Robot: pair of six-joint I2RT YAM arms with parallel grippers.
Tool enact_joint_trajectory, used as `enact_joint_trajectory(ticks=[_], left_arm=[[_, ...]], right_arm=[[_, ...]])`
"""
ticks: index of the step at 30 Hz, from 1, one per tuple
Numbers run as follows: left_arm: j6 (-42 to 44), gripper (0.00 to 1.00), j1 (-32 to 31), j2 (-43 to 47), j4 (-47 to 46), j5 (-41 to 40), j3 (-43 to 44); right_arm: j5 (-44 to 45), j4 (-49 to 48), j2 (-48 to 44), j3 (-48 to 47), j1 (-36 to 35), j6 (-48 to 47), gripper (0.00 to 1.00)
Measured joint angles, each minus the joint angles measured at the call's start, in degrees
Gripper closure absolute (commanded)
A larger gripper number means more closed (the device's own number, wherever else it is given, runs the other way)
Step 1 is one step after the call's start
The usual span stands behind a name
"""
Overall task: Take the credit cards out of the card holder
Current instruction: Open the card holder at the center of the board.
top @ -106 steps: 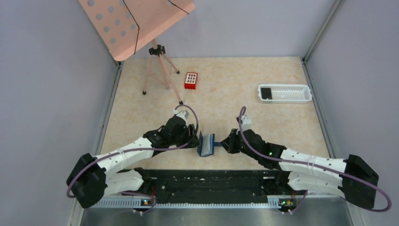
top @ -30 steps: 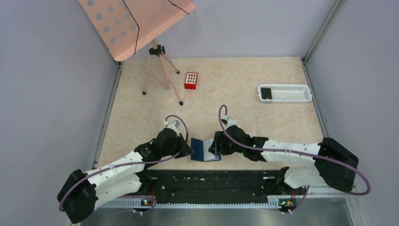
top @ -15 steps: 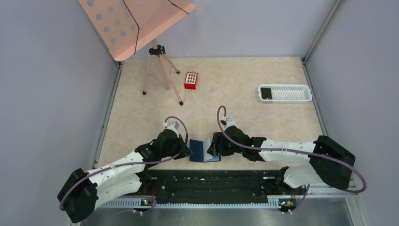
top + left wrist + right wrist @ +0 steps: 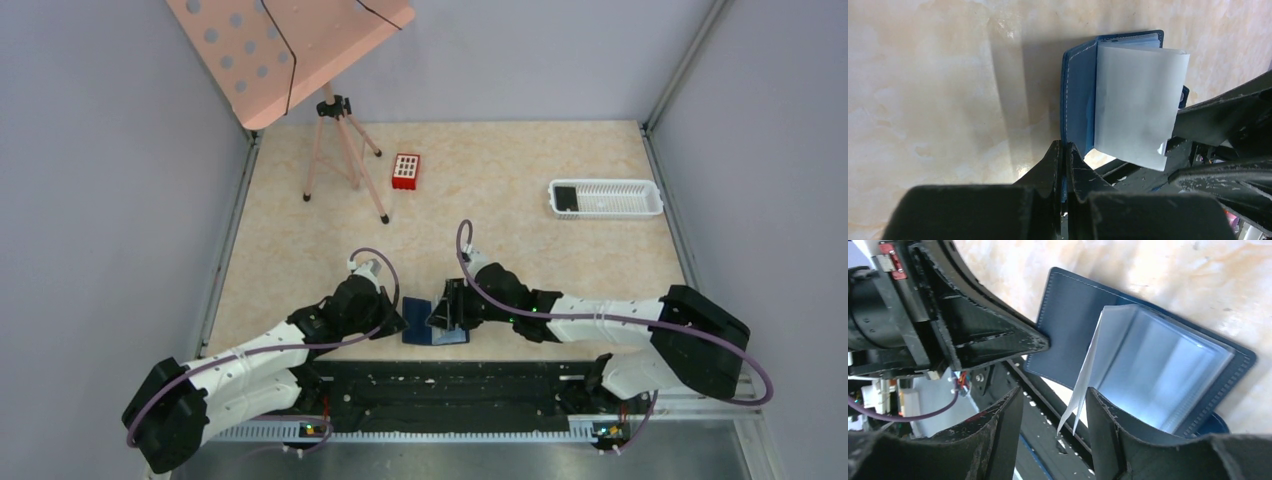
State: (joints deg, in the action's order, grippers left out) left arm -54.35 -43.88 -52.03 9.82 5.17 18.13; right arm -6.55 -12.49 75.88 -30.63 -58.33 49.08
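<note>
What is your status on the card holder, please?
Left gripper shut on card holder cover. Right gripper open, clear sleeve edge between its jaws. One dark card sits in white tray. Nothing blocking.

The blue card holder (image 4: 1078,95) lies open, inner pockets (image 4: 1135,105) lifted upright.

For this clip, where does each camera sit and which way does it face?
Top: high behind the arms, looking down on the table, both arms and the wallet between them.
Left wrist: on the left arm, looking along the left gripper, shut on the wallet's cover edge.
Right wrist: on the right arm, looking along the right gripper, jaws open around a clear sleeve.
Shared: both wrist views show the open wallet and the opposite gripper.
</note>
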Motion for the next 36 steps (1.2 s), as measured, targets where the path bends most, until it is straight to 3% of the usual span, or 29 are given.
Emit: enact_joint_trajectory(ticks=[8, 11, 14, 24, 36], left_arm=[[-0.72, 1.0, 0.0, 0.0, -1.6, 0.94, -0.87], [-1.22, 1.0, 0.0, 0.0, -2.58, 1.33, -1.49], [-1.49, 1.0, 0.0, 0.0, -3.1, 1.46, -2.21], [-2.16, 1.0, 0.0, -0.02, -3.43, 1.44, -2.82], [-2.6, 1.0, 0.0, -1.09, -3.93, 1.44, -2.82]], right_arm=[[-6.27, -7.43, 3.72, 0.0, -0.02, 0.24, 0.6], [-6.36, -7.5, 3.74, 0.0, -0.02, 0.04, 0.5], [-4.74, -4.68, 3.17, 0.0, 0.0, -0.5, 0.44], [4.15, 5.53, -6.36, 1.79, 2.34, -0.9, 0.45], [5.44, 6.97, -3.28, 2.16, 2.36, 1.14, 0.45]])
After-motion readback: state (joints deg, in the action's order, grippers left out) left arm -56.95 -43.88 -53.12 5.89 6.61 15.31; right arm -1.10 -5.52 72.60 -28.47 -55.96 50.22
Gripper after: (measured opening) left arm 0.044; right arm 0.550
